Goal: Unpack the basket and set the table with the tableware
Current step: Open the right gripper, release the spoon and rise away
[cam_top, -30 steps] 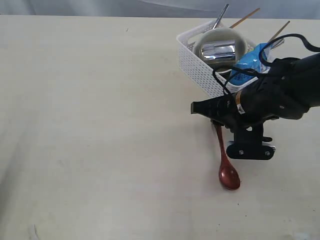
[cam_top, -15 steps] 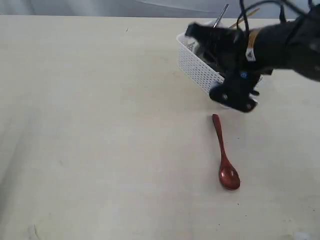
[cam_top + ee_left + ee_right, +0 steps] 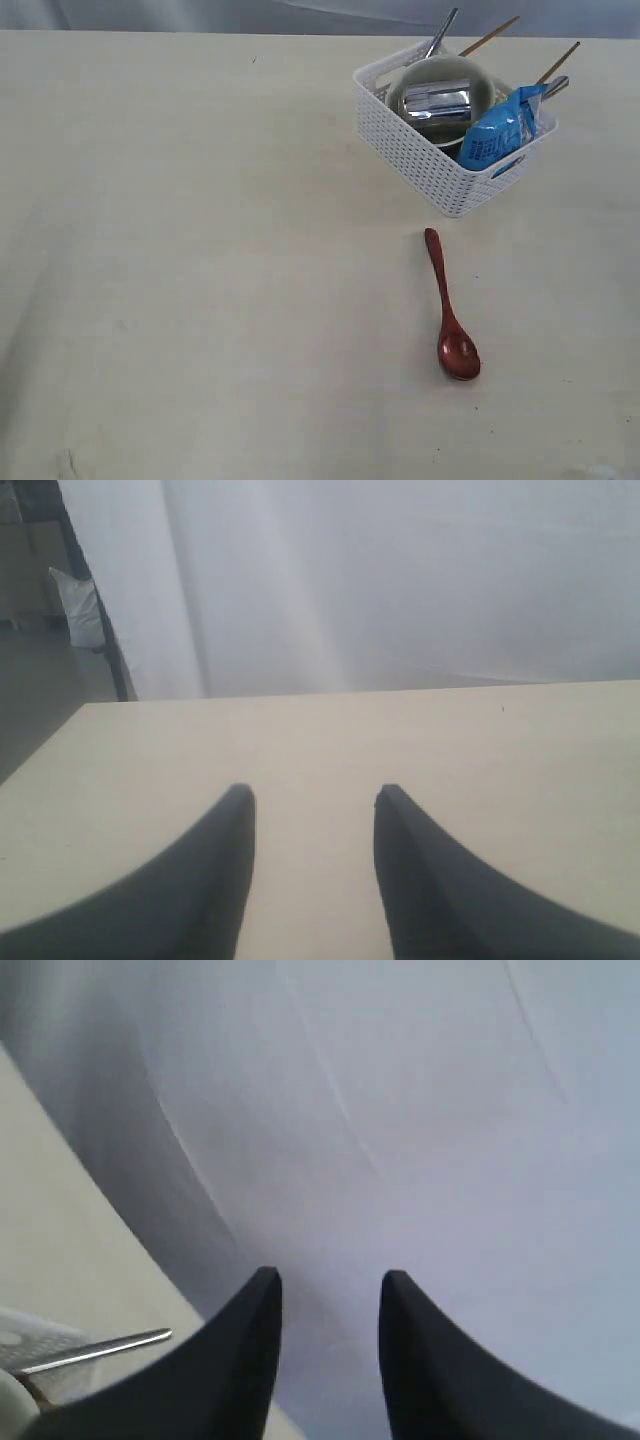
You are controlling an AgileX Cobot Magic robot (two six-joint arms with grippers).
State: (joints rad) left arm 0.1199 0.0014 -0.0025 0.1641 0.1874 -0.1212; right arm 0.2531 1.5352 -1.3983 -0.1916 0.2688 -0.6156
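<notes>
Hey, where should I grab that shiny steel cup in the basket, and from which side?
Probably grip the steel cup across the middle of its round body, coming straight down from above. It lies on its side in the bowl, and the basket walls and snack bag block sideways approaches. Its smooth surface may slip.

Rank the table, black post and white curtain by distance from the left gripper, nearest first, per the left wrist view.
1. table: just below the left gripper.
2-3. black post and white curtain: both beyond the table's far edge, too close to call.
</notes>
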